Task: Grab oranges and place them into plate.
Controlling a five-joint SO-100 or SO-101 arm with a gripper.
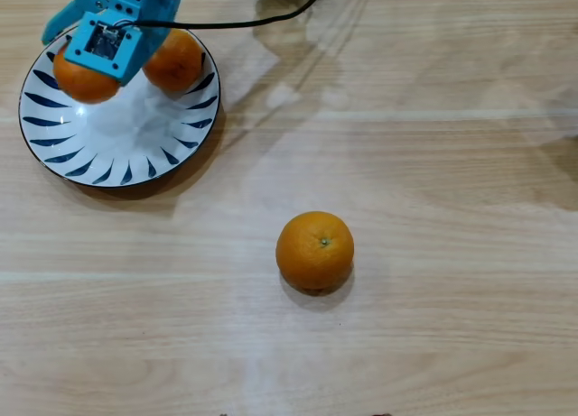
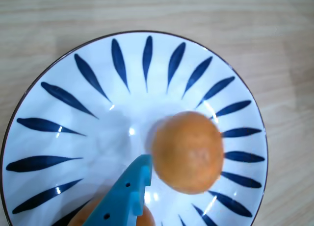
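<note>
The white plate with dark blue rim strokes point(image 1: 117, 150) lies at the top left of the overhead view and fills the wrist view point(image 2: 98, 64). My blue gripper point(image 1: 101, 60) hangs over its left part. Only one finger point(image 2: 128, 189) shows in the wrist view. A small orange point(image 2: 187, 152), blurred, lies loose on the plate just right of the fingertip; it also shows in the overhead view point(image 1: 176, 62). A second small orange point(image 1: 83, 82) sits on the plate under the gripper, partly hidden point(image 2: 84, 215). The larger orange with a green stem dot point(image 1: 314, 251) rests on the table.
The light wooden table point(image 1: 433, 163) runs across the overhead view. A black cable point(image 1: 244, 21) runs from the gripper toward the top edge. The arm's shadow falls on the table at the top middle.
</note>
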